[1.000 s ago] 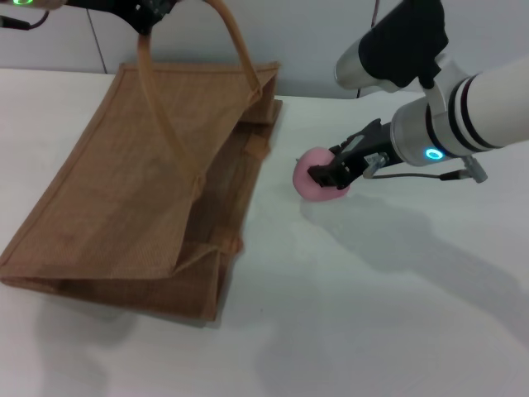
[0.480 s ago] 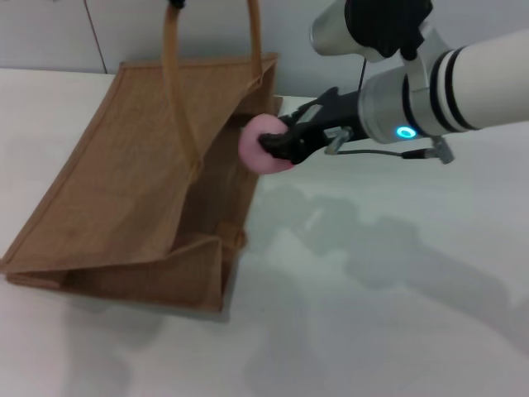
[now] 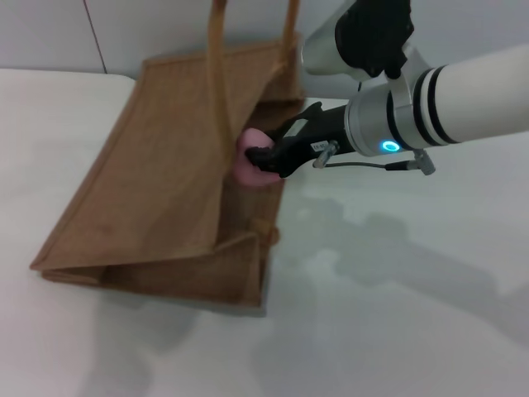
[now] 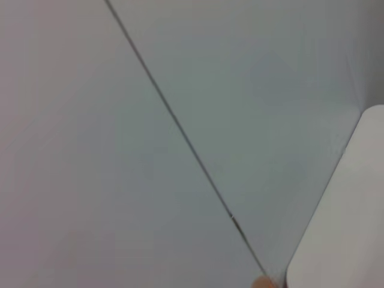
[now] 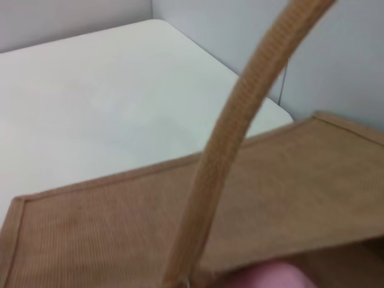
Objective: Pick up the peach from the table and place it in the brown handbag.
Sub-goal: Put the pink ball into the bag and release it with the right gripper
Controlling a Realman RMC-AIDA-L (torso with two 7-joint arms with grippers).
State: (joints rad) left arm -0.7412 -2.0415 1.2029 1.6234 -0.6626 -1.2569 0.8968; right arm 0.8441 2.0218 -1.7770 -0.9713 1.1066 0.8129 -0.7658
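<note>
The brown handbag [image 3: 157,190] lies on the white table [image 3: 397,331] with its mouth held open; its handles [image 3: 216,99] rise out of the top of the head view. My right gripper [image 3: 258,159] is shut on the pale-pink peach [image 3: 246,169] and holds it at the bag's open mouth, just inside the rim. The right wrist view shows the bag's panel [image 5: 120,240], one handle [image 5: 234,138] and a sliver of the peach [image 5: 270,277]. My left gripper is out of view above the bag; its wrist view shows a wall, part of the white table and a bit of the handle.
The table's far edge [image 3: 50,73] meets a grey wall behind the bag. My right arm [image 3: 446,107] reaches in from the right. White tabletop lies in front of and right of the bag.
My right gripper carried the peach up off the table and leftward into the bag's mouth. The bag's handles moved right and its upper side was lifted, opening it wider.
</note>
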